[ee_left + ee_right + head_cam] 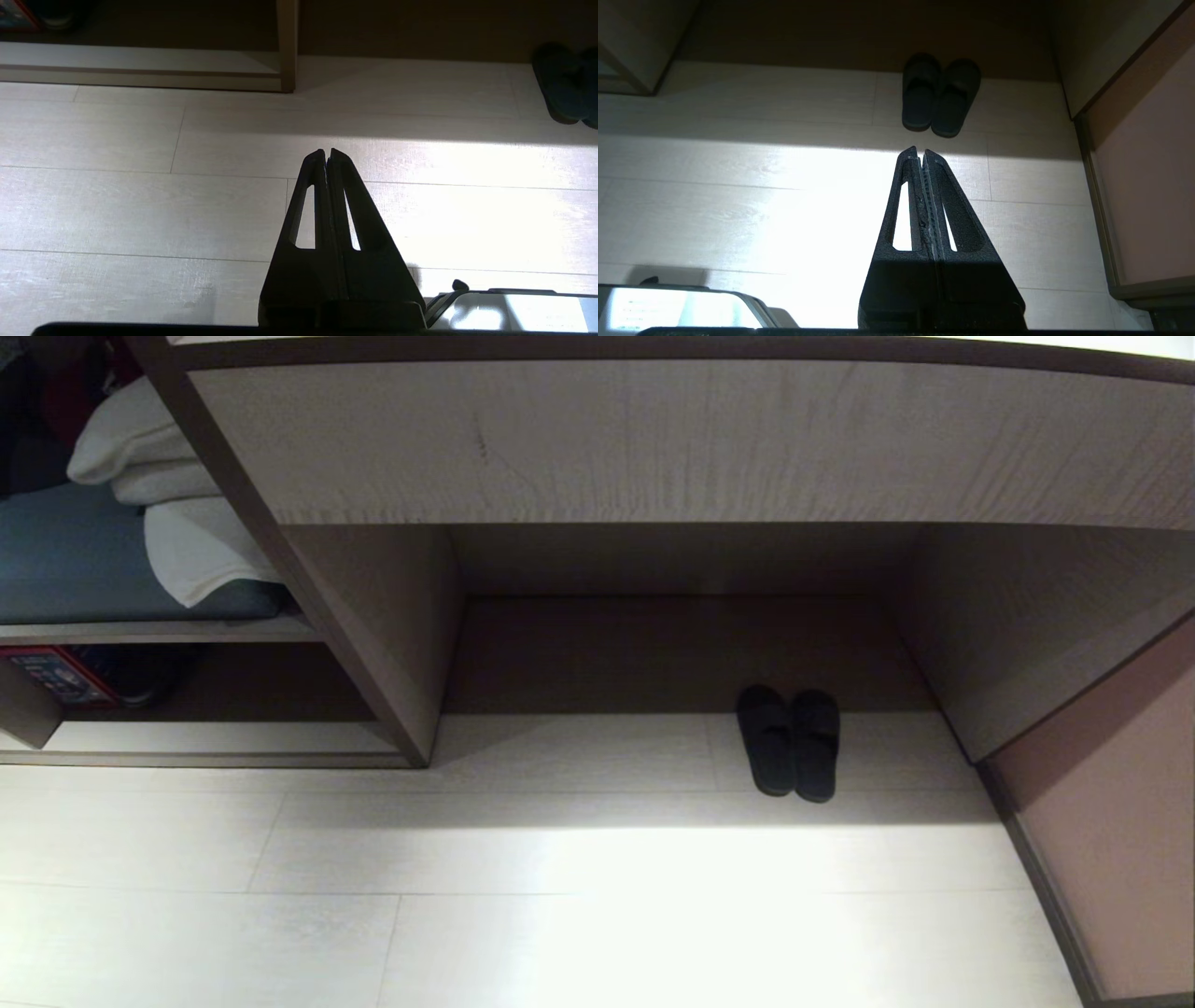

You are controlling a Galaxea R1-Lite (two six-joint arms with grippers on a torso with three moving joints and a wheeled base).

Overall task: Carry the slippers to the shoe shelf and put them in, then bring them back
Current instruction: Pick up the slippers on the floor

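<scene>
While both arms are hanging parked above the pale plank floor [597, 896], the slippers [790, 743] are lying side by side on that floor, touching each other, toes pointing toward twelve o'clock in the head view and sitting at about four o'clock from the picture's middle; they are resting just inside the shadowed mouth of the tall recess [681, 644] under the wide wooden worktop board [653, 439], with their heels reaching toward the sunlit strip of floor; the left hand [325, 153] is showing its two dark fingers pressed together, gripping nothing, and the slippers [567, 84] are appearing well apart from it toward its two o'clock; the right hand [920, 153] is likewise closed tight and empty, and the slippers [940, 95] are lying near it, just past its fingertips at twelve o'clock, without touching; the shoe shelf [215, 739] is sitting low at nine o'clock in the head view, beyond a slanted upright divider [308, 579], well apart from the slippers; a dark object and a red-edged box [56, 677] are sitting deep in its shadowed left end; above it, folded white towels [159, 485] are resting on a blue cushion [65, 560]; a pinkish wall panel [1111, 803] is closing off the scene at three o'clock.
</scene>
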